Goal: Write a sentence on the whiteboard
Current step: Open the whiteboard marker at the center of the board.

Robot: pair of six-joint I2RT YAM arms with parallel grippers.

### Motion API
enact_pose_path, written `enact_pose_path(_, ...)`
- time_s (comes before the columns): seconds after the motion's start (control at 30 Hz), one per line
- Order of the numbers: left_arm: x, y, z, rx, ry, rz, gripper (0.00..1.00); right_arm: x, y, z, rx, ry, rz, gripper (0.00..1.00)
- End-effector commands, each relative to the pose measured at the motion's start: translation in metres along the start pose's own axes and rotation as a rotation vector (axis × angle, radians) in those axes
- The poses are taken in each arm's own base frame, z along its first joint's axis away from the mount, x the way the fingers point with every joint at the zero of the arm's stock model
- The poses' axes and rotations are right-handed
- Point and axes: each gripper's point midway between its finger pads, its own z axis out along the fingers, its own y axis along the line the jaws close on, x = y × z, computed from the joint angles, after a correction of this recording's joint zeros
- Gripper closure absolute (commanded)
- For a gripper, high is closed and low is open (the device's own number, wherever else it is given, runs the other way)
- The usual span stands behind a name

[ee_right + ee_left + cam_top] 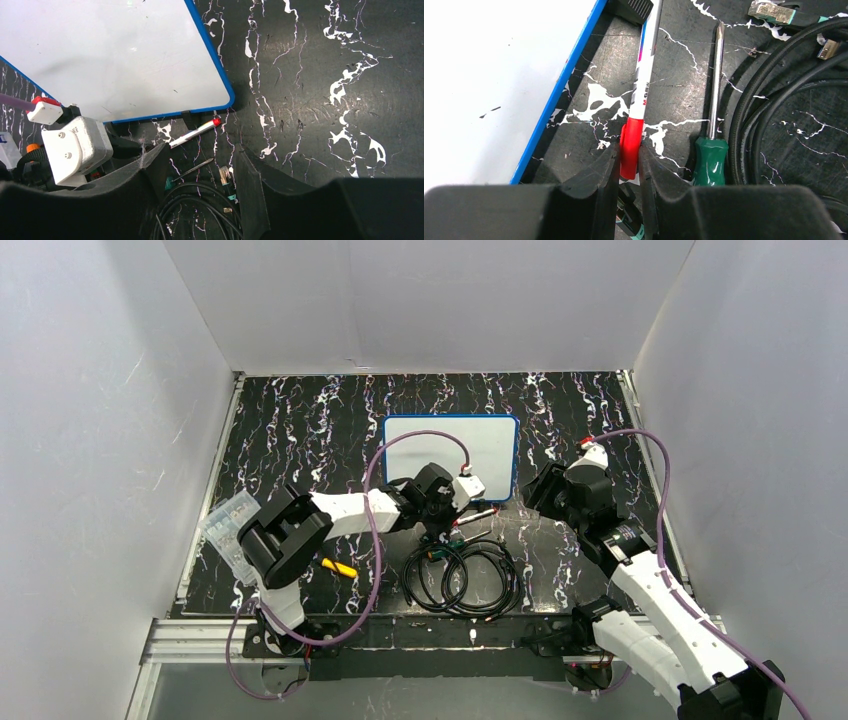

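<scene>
With left pincer [630,159], clamps smooth cylindrical marker [642,82] by glossy red end on marbled tabletop [684,60]; holds right pincer [200,150] spread wide.

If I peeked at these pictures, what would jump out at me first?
Probably the red-capped marker lying on the black marbled table, its cap pinched by the left pincer. Next comes the blank whiteboard with its blue frame, just beyond the marker at the table's middle. A tangle of black cables lies near the arms' bases.
</scene>
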Motion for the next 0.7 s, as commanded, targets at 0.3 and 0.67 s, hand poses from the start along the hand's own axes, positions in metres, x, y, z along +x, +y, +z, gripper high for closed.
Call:
enact_pose_path(0.3, 0.026, -0.002, 0.005, -0.063, 0.109, 0.107, 0.79, -0.011, 0.006, -0.002, -0.022, -0.04, 0.023, 0.4)
enact_pose_path(0.67, 0.015, -0.019, -0.019, -0.058, 0.047, 0.176, 1.0, -0.019, 0.005, -0.016, -0.02, -0.065, 0.014, 0.39)
